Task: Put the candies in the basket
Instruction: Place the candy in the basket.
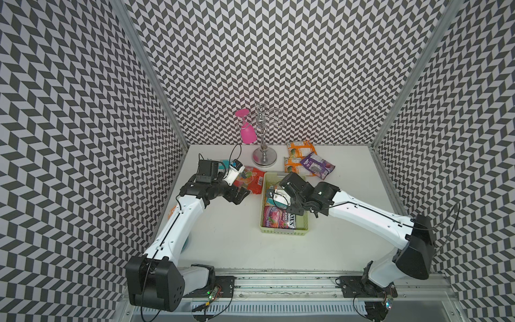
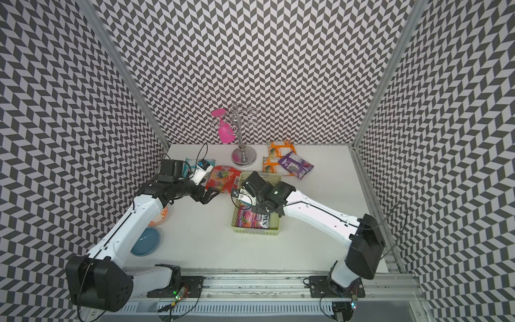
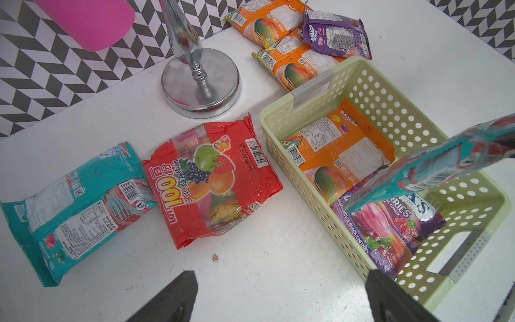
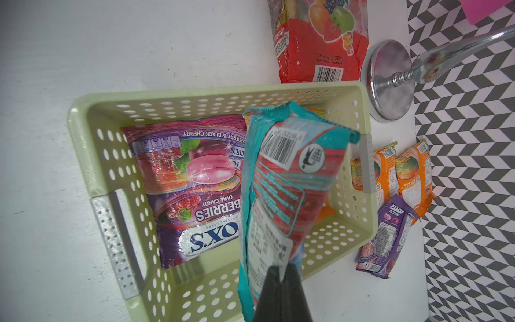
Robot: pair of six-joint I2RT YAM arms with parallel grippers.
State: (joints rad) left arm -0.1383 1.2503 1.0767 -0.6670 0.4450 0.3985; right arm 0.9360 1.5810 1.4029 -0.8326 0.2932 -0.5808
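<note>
Basket (image 1: 284, 231) on white table (image 1: 237, 251), chevron walls (image 1: 278, 55)

walls (image 1: 278, 55): black-white chevron pattern, three sides
worktop (image 1: 228, 245): plain white
corner posts (image 1: 149, 69): aluminium profile
front rail (image 1: 278, 281): aluminium, along near edge
light: even, soft

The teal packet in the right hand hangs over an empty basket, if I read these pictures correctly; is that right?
Not quite: the basket is not empty. The left wrist view shows an orange packet and a purple berries packet lying in it. The right hand does hold the teal packet over it.
</note>
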